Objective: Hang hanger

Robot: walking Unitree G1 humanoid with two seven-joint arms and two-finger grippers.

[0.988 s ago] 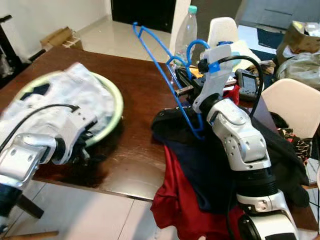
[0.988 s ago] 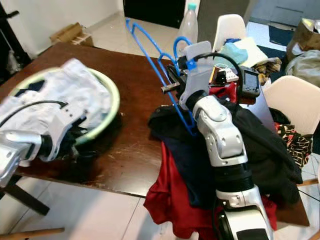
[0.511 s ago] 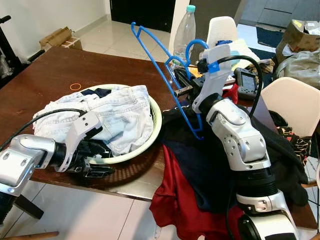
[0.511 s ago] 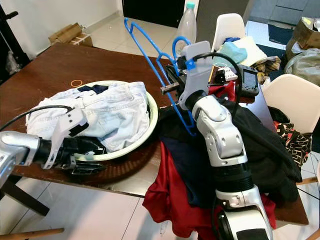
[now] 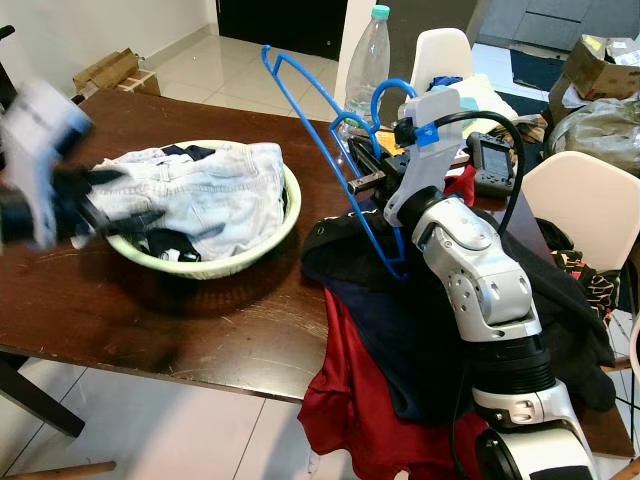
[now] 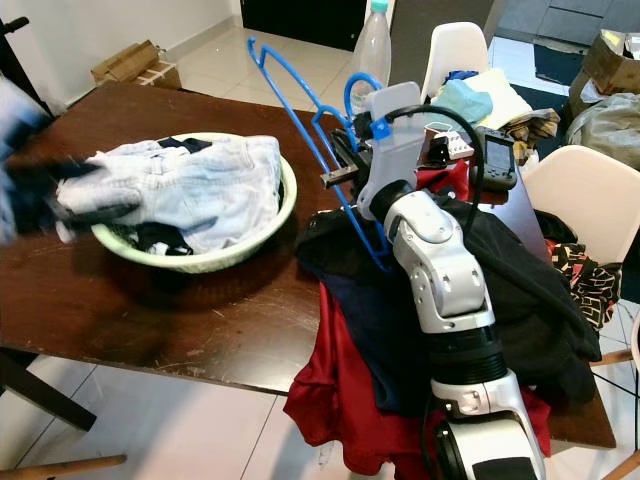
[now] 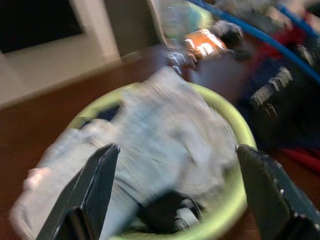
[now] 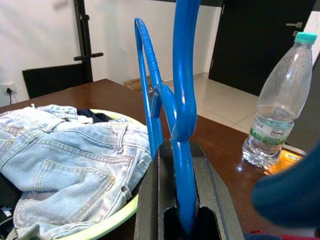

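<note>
1. Right wrist view shows the right gripper (image 8: 184, 220) with its two black fingers squeezed shut on the blue hanger (image 8: 182, 100), which sits in the slot between them.
2. The hanger is thin bright blue plastic with a curved hook. In the left eye view it stands tilted in the upper middle of the frame, with one long bar (image 5: 320, 150) slanting up toward the upper left.
3. Its low corner is close over a pile of dark and red clothes (image 5: 390, 350) at the lower right of the frame.
4. A pale green basin (image 5: 215, 262) full of light blue jeans (image 5: 215, 195) sits on the brown table (image 5: 200, 330), left of the middle.
5. The left gripper (image 7: 175, 190) is blurry at the left edge, beside the basin. Its fingers are spread wide apart.
6. A clear bottle with a green cap (image 5: 368, 60) stands at the top middle.
</note>
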